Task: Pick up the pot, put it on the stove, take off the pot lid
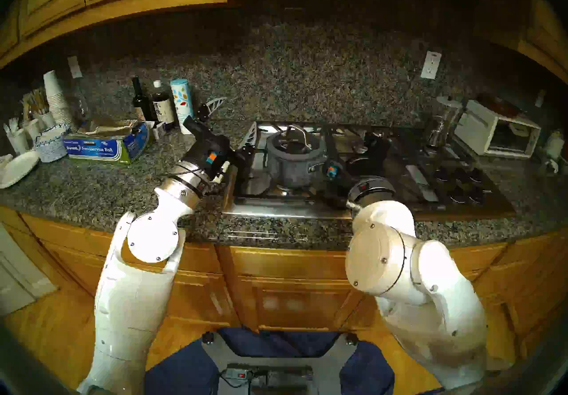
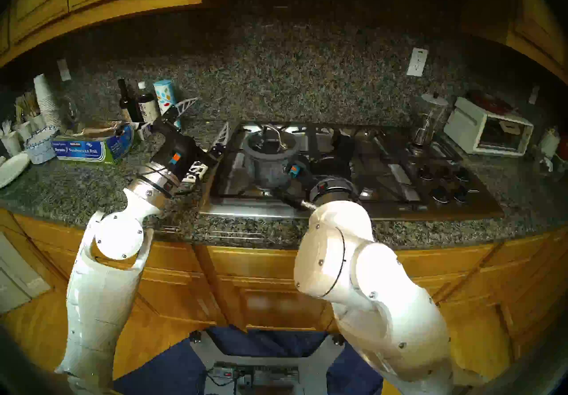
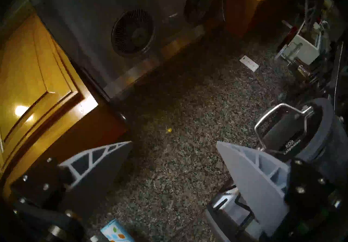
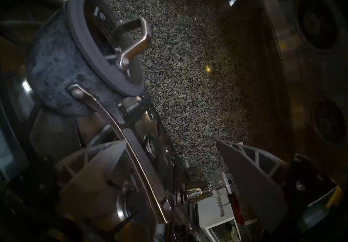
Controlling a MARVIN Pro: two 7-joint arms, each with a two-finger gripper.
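Note:
The dark grey speckled pot point(image 1: 289, 166) stands on the front left grate of the steel stove point(image 1: 408, 176). Its glass lid point(image 1: 292, 142) with the silver loop handle sits on it. My right gripper point(image 4: 169, 141) is open just right of the pot. The pot's long silver handle point(image 4: 135, 153) runs between its fingers, close to the left finger point(image 4: 94, 170). My left gripper point(image 1: 238, 114) is open and empty at the stove's left edge, beside the pot. In the left wrist view the lid point(image 3: 286, 132) shows past the right finger point(image 3: 254, 175).
A white lattice trivet point(image 1: 222, 169) lies on the counter under my left wrist. A foil box point(image 1: 104, 146), bottles point(image 1: 161, 105) and paper cups stand to the left. A blender point(image 1: 442, 123) and a white toaster oven point(image 1: 495, 134) stand to the right. Black knobs point(image 1: 461, 183) are on the stove's right.

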